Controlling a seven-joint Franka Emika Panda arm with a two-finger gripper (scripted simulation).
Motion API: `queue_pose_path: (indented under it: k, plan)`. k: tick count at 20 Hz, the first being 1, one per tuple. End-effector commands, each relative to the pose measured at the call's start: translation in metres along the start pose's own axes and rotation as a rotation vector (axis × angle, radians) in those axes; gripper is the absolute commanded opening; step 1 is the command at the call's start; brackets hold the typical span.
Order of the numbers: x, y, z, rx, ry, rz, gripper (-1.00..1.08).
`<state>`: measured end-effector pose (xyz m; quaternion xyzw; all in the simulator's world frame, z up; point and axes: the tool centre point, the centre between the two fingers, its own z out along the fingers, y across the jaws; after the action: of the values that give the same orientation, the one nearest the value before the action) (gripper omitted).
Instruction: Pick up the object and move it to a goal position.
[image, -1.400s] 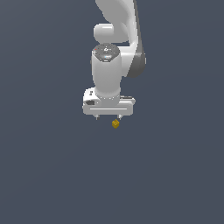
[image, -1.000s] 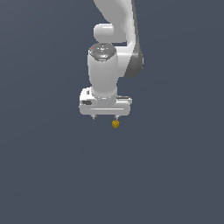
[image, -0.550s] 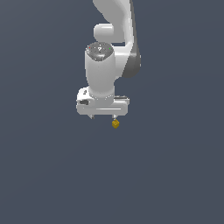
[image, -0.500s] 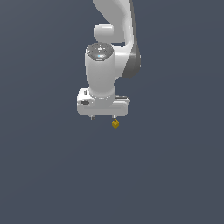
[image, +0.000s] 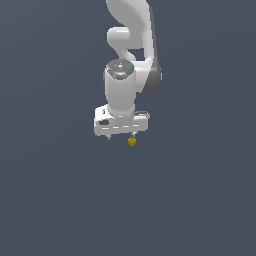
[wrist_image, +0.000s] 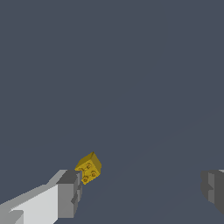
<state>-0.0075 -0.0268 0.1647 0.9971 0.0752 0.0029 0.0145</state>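
Below the white arm, near the middle of the exterior view, my gripper (image: 121, 136) is hanging with its fingers pointing down over the flat grey-blue floor (image: 55, 200). I am seeing its jaws standing wide apart in the wrist view, one fingertip (wrist_image: 70, 192) well away from the other, with nothing held between them. The yellow-gold cube (image: 132, 142) is sitting just under the gripper body, toward the exterior view's right of it. Through the wrist camera the cube (wrist_image: 89, 168) is lying just beside the tip of one finger, tilted with a corner up, its darker mottled face showing; I cannot tell whether it is touching the finger.
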Motion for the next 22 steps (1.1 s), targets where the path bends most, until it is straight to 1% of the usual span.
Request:
queue_pose_path:
  k: [1, 9, 13, 18, 22]
  plan:
    - [-0.005, -0.006, 0.011, 0.002, -0.001, -0.06, 1.0]
    - [-0.028, -0.034, 0.054, 0.012, -0.001, -0.309, 1.0]
    - [-0.039, -0.046, 0.07, 0.019, 0.0, -0.411, 1.0]
    - [-0.05, -0.056, 0.083, 0.025, 0.003, -0.5, 1.0]
    - [-0.055, -0.061, 0.089, 0.029, 0.004, -0.541, 1.0]
